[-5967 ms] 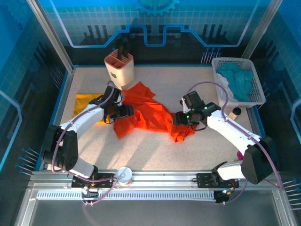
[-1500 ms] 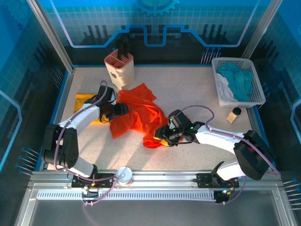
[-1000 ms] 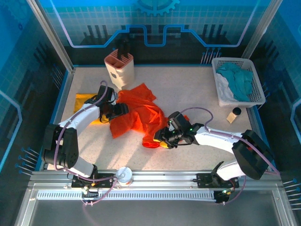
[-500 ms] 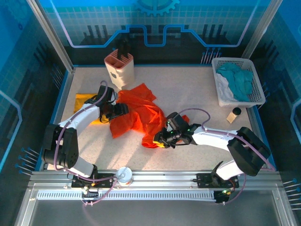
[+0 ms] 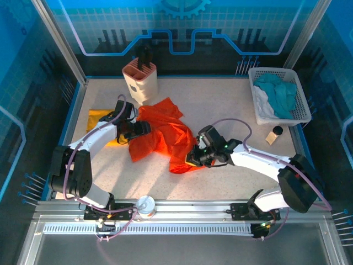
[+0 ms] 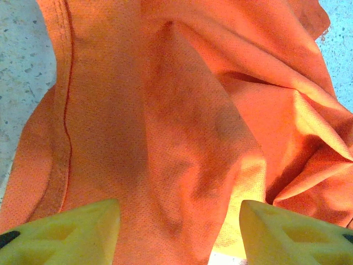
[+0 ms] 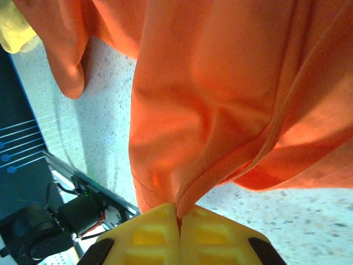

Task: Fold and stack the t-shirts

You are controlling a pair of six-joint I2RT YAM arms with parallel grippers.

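We noted right gripper (image 7: pixel 178 212) pinched shut on orange-red t-shirt (image 5: pixel 165 138) hem at its 5 o'clock corner, mid table (image 5: pixel 231 105). Left gripper (image 6: pixel 179 223) jaws stood apart, straddling cloth at 9 o'clock edge. Shirt bulk ran toward 11 o'clock from right jaws.

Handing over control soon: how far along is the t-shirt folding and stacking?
The mustard-yellow t-shirt looks folded, but the bright orange-red cloth t-shirt lies crumpled in the middle. In hand: the right fingers pinch its edge; the left fingers stand open over it. Left: folding it and stacking it with the mustard-yellow cloth t-shirt at the left.
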